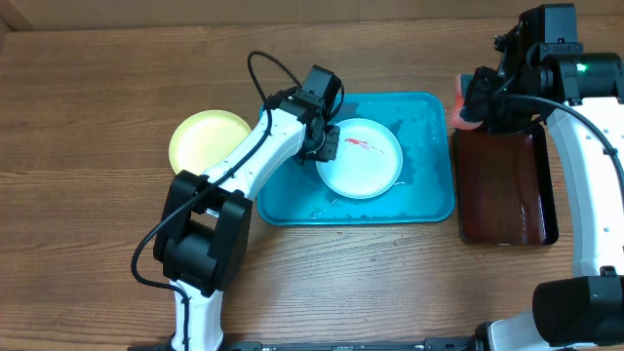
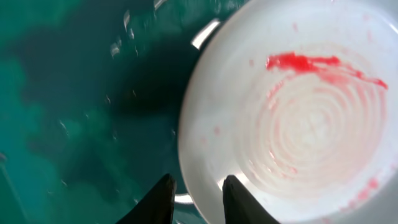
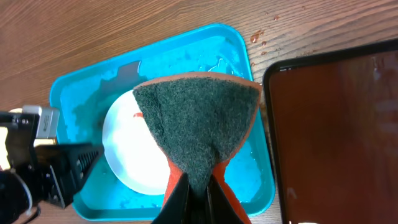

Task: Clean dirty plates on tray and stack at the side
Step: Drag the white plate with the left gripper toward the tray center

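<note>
**Wet, smeared plate: the rim is the only hold**

Overhead: the plate [image 1: 363, 156] lies flat in the tray [image 1: 429, 200], with a red smear [image 1: 357, 146] toward its far side. The left fingers [image 1: 325, 146] sit at its left rim. A yellow plate [image 1: 207, 139] rests on the tabletop [image 1: 97, 244], left of the tray. The right fingers [image 1: 485, 102] carry a sponge [image 1: 464, 105] over the far end of a dark tray [image 1: 502, 190].

Left wrist: the 2 fingers [image 2: 163, 199] stand parted astride the rim, with a gap on the outer side, so they look released rather than clamped. The plate [image 2: 298, 124] is glossy and the tray [image 2: 74, 93] carries a film of water. The plate is probably stiff, light and slick. A pinch on its thin raised edge could slide off or tip it.

Right wrist: the fingers [image 3: 177, 202] are clenched on the sponge [image 3: 199, 124], its green scouring face spread above the tray's right end. The sponge looks soft and should squash under pressure. The plate may skate on the wet tray when scrubbed, so it likely needs pinning at the rim.
</note>
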Available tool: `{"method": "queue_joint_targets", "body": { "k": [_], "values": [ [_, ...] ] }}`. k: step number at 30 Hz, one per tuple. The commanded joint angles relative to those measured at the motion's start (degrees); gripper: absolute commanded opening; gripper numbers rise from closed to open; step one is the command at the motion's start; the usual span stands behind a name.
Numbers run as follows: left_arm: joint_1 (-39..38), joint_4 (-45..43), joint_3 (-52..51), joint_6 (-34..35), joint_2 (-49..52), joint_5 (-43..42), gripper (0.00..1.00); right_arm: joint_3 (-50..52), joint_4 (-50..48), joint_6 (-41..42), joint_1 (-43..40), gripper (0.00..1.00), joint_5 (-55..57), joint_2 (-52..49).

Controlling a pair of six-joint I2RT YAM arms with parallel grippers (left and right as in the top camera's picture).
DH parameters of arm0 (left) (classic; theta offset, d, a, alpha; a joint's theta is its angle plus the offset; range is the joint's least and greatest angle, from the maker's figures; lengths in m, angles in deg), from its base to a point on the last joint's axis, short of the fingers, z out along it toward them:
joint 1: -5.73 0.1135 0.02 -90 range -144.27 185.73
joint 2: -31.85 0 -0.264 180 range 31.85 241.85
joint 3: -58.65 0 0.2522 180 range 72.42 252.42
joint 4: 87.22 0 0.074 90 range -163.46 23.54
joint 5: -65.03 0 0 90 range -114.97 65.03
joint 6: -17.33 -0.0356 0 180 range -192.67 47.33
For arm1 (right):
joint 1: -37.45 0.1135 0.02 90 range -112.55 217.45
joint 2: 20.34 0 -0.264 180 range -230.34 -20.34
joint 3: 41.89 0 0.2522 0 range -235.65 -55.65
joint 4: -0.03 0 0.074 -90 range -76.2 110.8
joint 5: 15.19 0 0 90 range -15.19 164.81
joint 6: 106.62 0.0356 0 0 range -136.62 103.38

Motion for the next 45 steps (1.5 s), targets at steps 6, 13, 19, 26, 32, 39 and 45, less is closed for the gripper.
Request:
{"method": "queue_joint_targets", "body": {
  "k": [6, 13, 19, 26, 32, 39, 45],
  "values": [
    [-2.49, 7.08, 2.01, 17.27, 0.55, -11.23, 0.29, -0.44, 0.02, -0.26, -0.17, 0.04, -0.13, 1.97],
    [-6.47, 6.8, -0.68, 30.25, 0.59, -6.69, 0.38, -0.39, 0.98, -0.28, -0.15, 0.04, -0.11, 1.97],
    [-7.43, 3.1, -2.38, 36.74, 0.59, -2.27, 0.29, -0.39, 1.68, -0.55, -0.17, 0.04, -0.11, 1.97],
    [-8.07, 4.0, -2.82, 39.06, 0.59, -1.84, 0.19, -0.39, 1.84, -0.7, -0.17, 0.04, -0.11, 1.97],
    [-8.0, 5.68, -2.82, 39.41, 0.59, -1.88, 0.19, -0.39, 1.81, -0.72, -0.17, 0.04, -0.09, 1.97],
    [-6.29, 8.15, -1.57, 37.86, -1.55, -1.14, 0.06, -0.39, 1.88, -1.79, -0.17, 0.04, -0.09, 1.97],
    [-6.36, 9.18, -1.46, 37.97, -3.93, -0.39, 0.25, -0.39, 1.92, -1.79, -0.17, 0.04, -0.11, 1.97]
  ]
}}
